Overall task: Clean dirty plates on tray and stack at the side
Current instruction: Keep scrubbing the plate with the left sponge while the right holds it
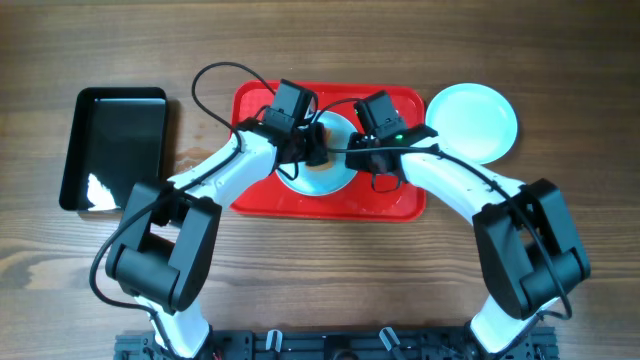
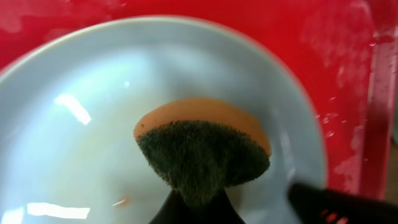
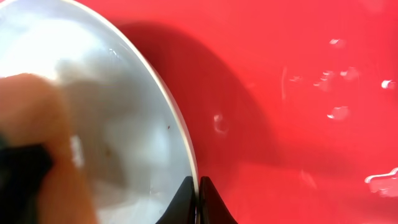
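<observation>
A pale plate [image 1: 325, 181] lies in the middle of the red tray [image 1: 400, 200]. My left gripper [image 2: 196, 208] is shut on an orange sponge [image 2: 205, 146], whose orange soft side faces the plate's inside [image 2: 87, 124]. My right gripper [image 3: 198, 200] is shut on the plate's rim [image 3: 177, 124], one finger inside and one outside. From overhead the left gripper [image 1: 314, 150] and right gripper [image 1: 352, 150] meet over this plate. In the right wrist view the sponge [image 3: 37, 118] is a blur at the left. A second plate [image 1: 472, 120] rests on the table to the right of the tray.
A black rectangular tray [image 1: 115, 148] sits on the wooden table at the far left. Water drops spot the red tray's floor [image 3: 339, 112]. Black cables loop above the tray's far edge [image 1: 215, 80].
</observation>
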Robot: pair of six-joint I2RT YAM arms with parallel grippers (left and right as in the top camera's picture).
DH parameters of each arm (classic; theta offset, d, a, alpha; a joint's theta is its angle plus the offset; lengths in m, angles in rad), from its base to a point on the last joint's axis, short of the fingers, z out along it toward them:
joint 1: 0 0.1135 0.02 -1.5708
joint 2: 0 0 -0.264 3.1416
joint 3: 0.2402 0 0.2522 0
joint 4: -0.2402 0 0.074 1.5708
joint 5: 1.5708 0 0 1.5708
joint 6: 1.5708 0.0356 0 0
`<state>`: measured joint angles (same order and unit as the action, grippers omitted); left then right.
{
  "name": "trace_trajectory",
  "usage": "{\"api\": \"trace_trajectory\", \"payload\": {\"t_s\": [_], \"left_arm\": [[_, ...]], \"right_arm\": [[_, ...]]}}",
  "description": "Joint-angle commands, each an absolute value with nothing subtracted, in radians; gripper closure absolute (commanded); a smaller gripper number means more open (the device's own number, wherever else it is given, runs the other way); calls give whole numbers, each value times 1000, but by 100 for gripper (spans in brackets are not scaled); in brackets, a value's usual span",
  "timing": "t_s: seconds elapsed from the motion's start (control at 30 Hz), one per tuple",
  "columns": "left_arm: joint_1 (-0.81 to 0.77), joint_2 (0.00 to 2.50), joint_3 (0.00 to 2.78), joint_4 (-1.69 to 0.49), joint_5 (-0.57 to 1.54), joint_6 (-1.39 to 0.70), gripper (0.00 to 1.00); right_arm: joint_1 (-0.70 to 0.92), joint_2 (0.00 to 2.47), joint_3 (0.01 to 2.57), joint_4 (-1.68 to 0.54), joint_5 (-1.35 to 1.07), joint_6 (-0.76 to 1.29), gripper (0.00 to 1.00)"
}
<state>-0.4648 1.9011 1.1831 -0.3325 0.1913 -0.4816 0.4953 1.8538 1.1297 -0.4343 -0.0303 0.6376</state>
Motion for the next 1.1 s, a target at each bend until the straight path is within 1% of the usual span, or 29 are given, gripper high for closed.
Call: {"api": "trace_trajectory", "payload": {"t_s": [0.0,0.23,0.3,0.4,0.47,0.6,0.8,1.0,1.03,1.07], "left_arm": [[-489,1938,1191,-306,190,-546,96],[-508,1979,1191,-302,190,-566,96],[-508,1990,1191,-314,161,-566,96],[-506,1991,1191,-370,28,-566,96],[-506,1991,1192,-431,-101,-564,96],[-506,1984,1192,-524,-290,-554,96],[-506,1912,1192,-618,-479,-555,96],[-506,1718,1192,-614,-463,-559,96],[-506,1703,1192,-619,-440,-559,96],[-506,1696,1192,-619,-368,-559,96]], "right_arm": [[540,1875,1150,-448,3,639,96],[549,1876,1150,-466,12,659,96],[549,1876,1150,-471,13,657,96],[549,1876,1150,-493,47,657,96],[549,1876,1150,-517,89,657,96],[549,1876,1150,-520,92,656,96],[549,1876,1150,-519,113,657,96],[549,1876,1150,-520,113,658,96],[549,1876,1150,-519,113,658,96],[549,1876,1150,-517,113,658,96]]}}
